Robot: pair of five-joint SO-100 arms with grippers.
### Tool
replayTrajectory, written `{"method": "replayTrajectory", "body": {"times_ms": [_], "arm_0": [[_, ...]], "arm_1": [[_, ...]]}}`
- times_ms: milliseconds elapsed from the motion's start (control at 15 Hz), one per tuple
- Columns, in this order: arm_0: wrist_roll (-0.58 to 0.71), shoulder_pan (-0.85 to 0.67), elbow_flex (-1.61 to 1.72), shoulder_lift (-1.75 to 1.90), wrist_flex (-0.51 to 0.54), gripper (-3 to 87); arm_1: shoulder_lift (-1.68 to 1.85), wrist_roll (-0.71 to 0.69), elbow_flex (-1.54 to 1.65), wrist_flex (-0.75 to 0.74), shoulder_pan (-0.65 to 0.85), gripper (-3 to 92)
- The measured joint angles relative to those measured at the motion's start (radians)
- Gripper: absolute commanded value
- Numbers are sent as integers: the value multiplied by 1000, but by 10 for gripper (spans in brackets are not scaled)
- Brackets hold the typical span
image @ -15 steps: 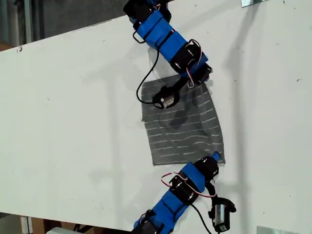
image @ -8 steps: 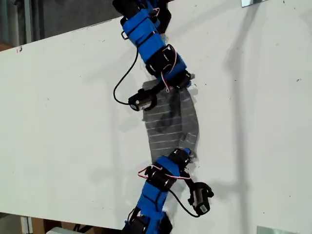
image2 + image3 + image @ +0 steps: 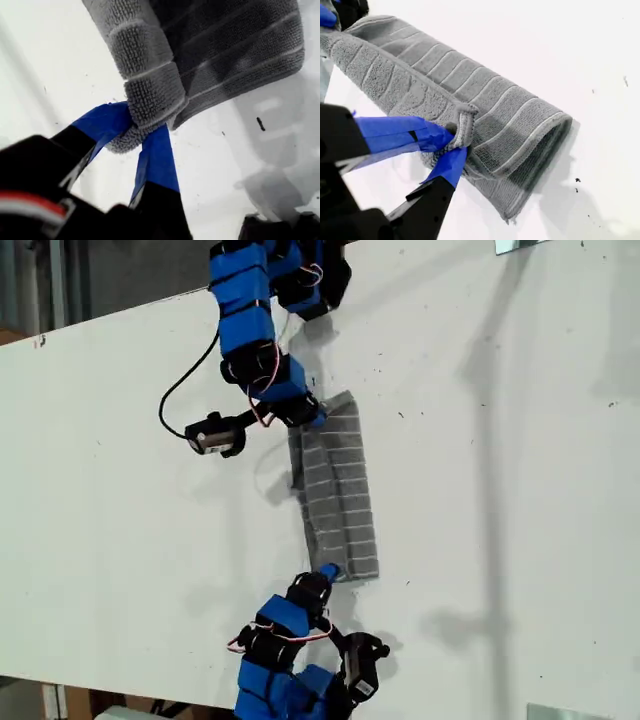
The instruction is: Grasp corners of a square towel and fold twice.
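The grey striped towel (image 3: 340, 490) lies folded into a narrow strip on the white table (image 3: 520, 490), with the fold on the exterior view's right. My first gripper (image 3: 315, 420) is at the strip's far end, shut on a bunched corner (image 3: 145, 105) of the towel (image 3: 225, 50), between its blue fingers (image 3: 157, 155). My second gripper (image 3: 328, 573) is at the near end, shut on another corner (image 3: 465, 117) of the towel (image 3: 445, 70). The first gripper's blue tip (image 3: 326, 15) shows beyond the towel's far end in the second wrist view.
Bare white tabletop surrounds the towel. A black cable (image 3: 180, 395) loops from the first arm (image 3: 245, 310) toward the exterior view's left. The second arm's body (image 3: 285, 660) sits at the table's near edge. Metal brackets (image 3: 520, 245) sit at the exterior view's right corners.
Both grippers swept toward the exterior view's left, each carrying a corner. The flat square towel is now doubled over into a narrow strip.
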Motion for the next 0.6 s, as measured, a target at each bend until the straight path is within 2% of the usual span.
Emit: {"method": "replayTrajectory", "body": {"times_ms": [267,600], "arm_0": [[17,-137,199,126,-54,-3],[160,-391,284,118,-63,-3]], "arm_1": [[0,-123,49,-55,178,-2],[-130,-233,64,-120,354,-2]]}}
